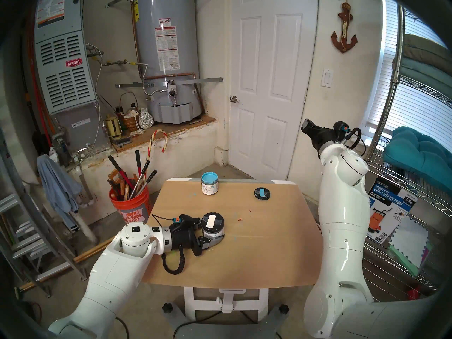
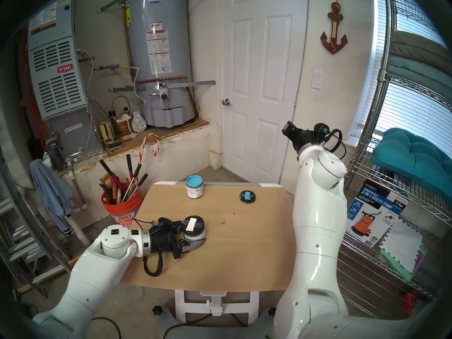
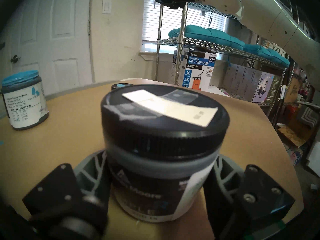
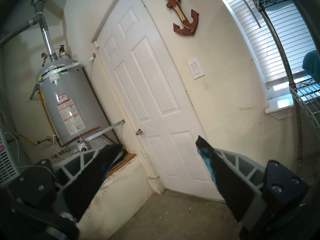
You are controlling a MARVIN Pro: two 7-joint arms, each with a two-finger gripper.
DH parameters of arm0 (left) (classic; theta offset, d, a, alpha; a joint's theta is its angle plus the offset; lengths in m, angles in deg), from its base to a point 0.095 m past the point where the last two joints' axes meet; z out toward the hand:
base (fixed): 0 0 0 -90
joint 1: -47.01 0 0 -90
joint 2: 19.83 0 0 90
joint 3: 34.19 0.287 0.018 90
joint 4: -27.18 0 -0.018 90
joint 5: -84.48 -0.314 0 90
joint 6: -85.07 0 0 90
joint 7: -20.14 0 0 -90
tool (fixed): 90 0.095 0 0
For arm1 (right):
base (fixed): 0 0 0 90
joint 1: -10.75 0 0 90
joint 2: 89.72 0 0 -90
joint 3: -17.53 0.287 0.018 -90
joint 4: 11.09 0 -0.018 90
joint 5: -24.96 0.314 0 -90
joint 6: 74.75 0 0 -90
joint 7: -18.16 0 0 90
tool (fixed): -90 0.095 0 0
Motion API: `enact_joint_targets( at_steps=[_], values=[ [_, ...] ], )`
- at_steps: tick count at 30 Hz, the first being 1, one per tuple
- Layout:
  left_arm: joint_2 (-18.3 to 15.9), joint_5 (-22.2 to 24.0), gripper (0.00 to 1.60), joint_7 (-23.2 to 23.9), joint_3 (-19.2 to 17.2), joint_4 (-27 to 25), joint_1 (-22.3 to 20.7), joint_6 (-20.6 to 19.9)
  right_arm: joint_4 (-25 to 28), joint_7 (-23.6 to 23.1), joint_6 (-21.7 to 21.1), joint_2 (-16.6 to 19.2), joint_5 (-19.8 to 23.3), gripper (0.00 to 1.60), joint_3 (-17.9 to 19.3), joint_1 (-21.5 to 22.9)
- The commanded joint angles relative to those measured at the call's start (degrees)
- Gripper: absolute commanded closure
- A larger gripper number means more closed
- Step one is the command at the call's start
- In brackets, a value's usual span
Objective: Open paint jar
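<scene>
Now: L gripper (image 1: 212, 233) fingers clamped round paint jar (image 1: 213, 229) body, near-left on table (image 1: 256, 245), lid w/ white tape on. R gripper (image 4: 159, 147) raised off-table, fingers spread, holding nothing.

Daylight through the blinds (image 1: 415, 91) on the right lights the room evenly, washing the window (image 4: 284, 44) to a bluish white in the right wrist view. The bench (image 1: 256, 245) is bright, and the shadows on it are soft and short. A pale sheen runs down the water heater (image 4: 69, 99). All four views bow straight lines outward and end in a dark rim; the door (image 2: 259, 86) curves near the edges. In the left wrist view the jar (image 3: 162, 147) is close and blurred, its label only partly readable, while the pump box (image 3: 199, 70) behind stays sharp. The fingers (image 4: 97, 173) show soft against a crisp wall.
</scene>
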Motion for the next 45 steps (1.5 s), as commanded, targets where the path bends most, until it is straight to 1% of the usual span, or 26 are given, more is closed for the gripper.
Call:
enact_joint_targets(
  at_steps=[1, 6, 10, 12, 13, 19, 24, 27, 29, 30, 34, 35, 36, 38, 39, 42, 44, 45],
  values=[
    [-0.6, 0.2, 1.60, 0.7, -0.2, -0.3, -0.9, -0.4, 1.3, 0.0, 0.3, -0.1, -0.1, 0.00, -0.5, 0.9],
    [-0.8, -0.1, 1.60, 1.1, 0.2, -0.6, -0.7, -0.6, 1.8, -1.2, 0.2, 0.4, 0.1, 0.00, -0.6, -0.1],
    [-0.8, -0.1, 1.60, 1.3, 0.2, -1.0, -0.6, -0.4, 3.3, -3.9, -0.5, 1.2, 0.6, 0.00, -1.2, -2.2],
    [-0.8, -0.1, 1.60, 1.5, 0.1, -1.2, -0.5, -0.5, 4.8, -5.7, -2.0, 1.5, 1.9, 0.00, -1.0, -3.4],
    [-0.8, -0.1, 1.60, 1.6, 0.2, -1.2, -0.5, -0.4, 5.5, -7.4, -2.2, 2.4, 2.0, 0.00, -1.6, -4.4],
    [-0.8, -0.2, 1.60, 1.6, 0.3, -2.1, 0.2, -0.4, 9.1, -12.6, -4.5, 3.4, 3.4, 0.00, -2.2, -9.2],
    [-0.5, -0.1, 1.60, 1.6, 0.3, -2.7, 1.0, -0.5, 11.4, -16.8, -5.2, 4.0, 4.4, 0.00, -2.7, -12.9],
    [-0.2, 0.3, 1.60, 1.7, 0.3, -3.3, 1.5, -0.8, 12.5, -19.6, -6.0, 4.8, 4.8, 0.00, -3.4, -15.0],
    [-0.1, 0.3, 1.60, 1.6, 0.3, -3.6, 1.7, -0.8, 13.0, -20.2, -6.1, 4.9, 4.9, 0.00, -3.5, -15.6],
    [-0.1, 0.1, 1.60, 1.6, 0.3, -4.0, 2.0, -0.9, 13.2, -22.3, -6.4, 5.5, 5.5, 0.00, -3.8, -16.6],
    [-0.1, 0.0, 1.60, 1.5, 0.2, -4.5, 2.4, -1.2, 13.4, -26.5, -7.8, 6.7, 7.1, 0.00, -4.2, -18.0],
    [-0.1, 0.0, 1.60, 1.5, 0.1, -4.4, 2.4, -1.2, 13.6, -27.2, -8.4, 7.5, 8.4, 0.00, -4.5, -18.5],
    [-0.2, 0.0, 1.60, 1.5, 0.1, -4.3, 2.4, -1.1, 13.9, -28.4, -8.6, 7.5, 8.0, 0.00, -4.4, -19.0],
    [-0.2, 0.0, 1.60, 1.5, 0.0, -4.3, 2.5, -1.2, 14.5, -30.3, -8.2, 9.1, 8.5, 0.00, -5.5, -20.3],
    [-0.2, -0.1, 1.60, 1.5, 0.0, -4.4, 2.6, -1.3, 14.6, -32.1, -8.1, 9.4, 8.5, 0.00, -5.5, -21.0],
    [-0.1, -0.1, 1.60, 1.5, -0.1, -4.6, 2.8, -1.5, 15.1, -34.6, -7.2, 10.2, 7.9, 0.00, -6.1, -22.5],
    [-0.1, -0.1, 1.60, 1.5, -0.1, -4.8, 2.9, -1.6, 15.6, -36.2, -7.7, 10.5, 8.3, 0.00, -6.2, -23.6],
    [-0.1, -0.1, 1.60, 1.6, -0.1, -4.8, 2.9, -1.6, 15.5, -37.5, -7.7, 10.8, 9.3, 0.00, -6.4, -24.0]
  ],
)
